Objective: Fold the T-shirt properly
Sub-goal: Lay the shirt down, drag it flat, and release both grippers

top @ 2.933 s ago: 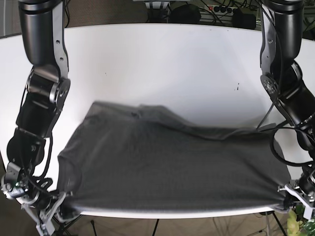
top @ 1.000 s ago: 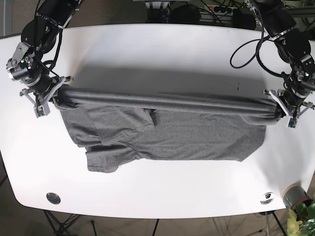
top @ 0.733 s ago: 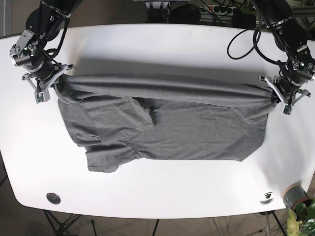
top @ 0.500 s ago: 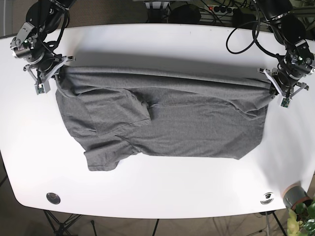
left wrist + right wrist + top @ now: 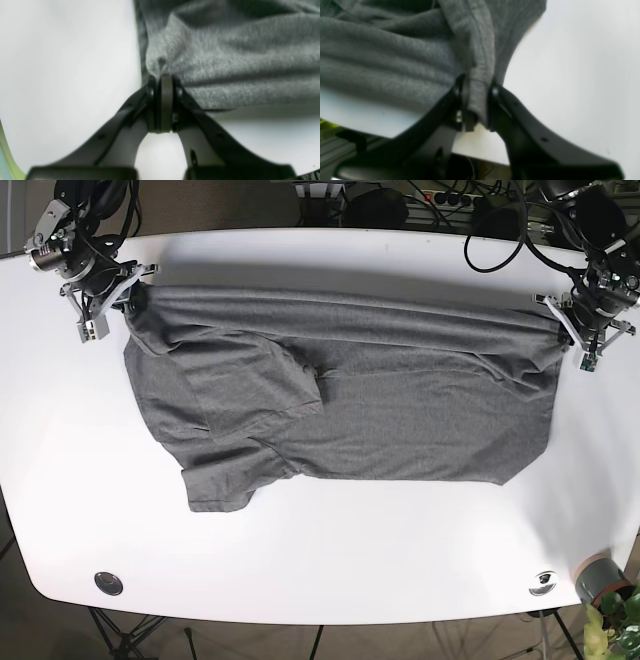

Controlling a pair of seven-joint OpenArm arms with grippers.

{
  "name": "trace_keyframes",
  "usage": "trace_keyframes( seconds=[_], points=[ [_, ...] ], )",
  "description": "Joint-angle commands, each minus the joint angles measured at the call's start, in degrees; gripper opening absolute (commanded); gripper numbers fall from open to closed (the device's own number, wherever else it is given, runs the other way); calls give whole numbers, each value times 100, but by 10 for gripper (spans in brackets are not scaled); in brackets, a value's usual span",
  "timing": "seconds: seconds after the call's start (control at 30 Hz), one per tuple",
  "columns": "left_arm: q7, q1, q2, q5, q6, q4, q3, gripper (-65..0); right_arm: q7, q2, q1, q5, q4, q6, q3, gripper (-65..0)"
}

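Grey knitted cotton T-shirt [image 5: 350,405]: spread across middle of white round-edged table [image 5: 330,580], far edge stretched taut along upper part of frame. Soft, light, limp; sags and creases unless held at two corners, likely best gripped at hem corners. Left gripper [image 5: 583,330], upper right: pinching shirt corner. Right gripper [image 5: 105,295], upper left: clamped on bunched edge. Containers: none seen.
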Motion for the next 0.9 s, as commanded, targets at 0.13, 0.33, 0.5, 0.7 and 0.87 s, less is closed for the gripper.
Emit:
trace_keyframes(
  seconds=[0.13,0.33,0.5,0.7,0.87],
  points=[
    [-71,247,-230,28,36,79,-40,-650,62,99,-273,54,109,-7,28,-458],
    [-53,378,-248,28,36,70,-48,-399,-404,284,-353,54,83,-7,37,-311],
    [-53,545,-354,19,36,79,-391,-253,-659,424,-484,54,109,-7,344,-170],
    [-53,545,-362,-69,36,114,-945,-253,-1077,671,-484,63,100,-7,643,-162],
    [-53,519,-362,-597,36,158,-1244,-254,-1077,662,-414,362,144,-7,828,-162]
  ],
)
